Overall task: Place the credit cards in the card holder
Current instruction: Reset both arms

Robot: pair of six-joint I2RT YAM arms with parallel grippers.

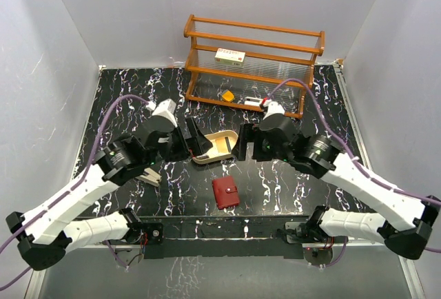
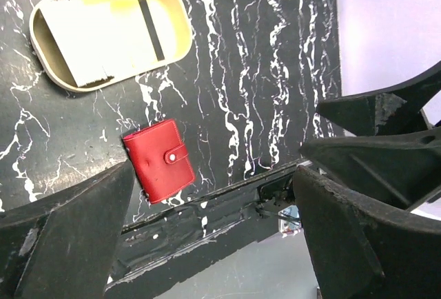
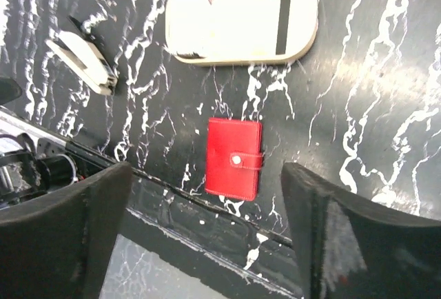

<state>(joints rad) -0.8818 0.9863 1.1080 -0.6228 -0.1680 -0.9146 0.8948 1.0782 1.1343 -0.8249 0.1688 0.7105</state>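
The black table [image 1: 289, 189] is holding the shut red holder [image 1: 225, 192] near its front edge; a card [image 2: 103, 37] is lying in the tray [image 2: 182, 47] behind it; more cards [image 3: 83, 61] are sitting to its left; the left gripper [image 2: 215, 171] and right gripper [image 3: 207, 168] are hanging wide open, empty.

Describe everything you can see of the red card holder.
The card holder is a small red leather-like rectangle, folded shut, its strap fastened by a shiny snap stud. It lies flat on the black marbled table near the front edge, clear of the tan tray beyond it. Only the table touches it.
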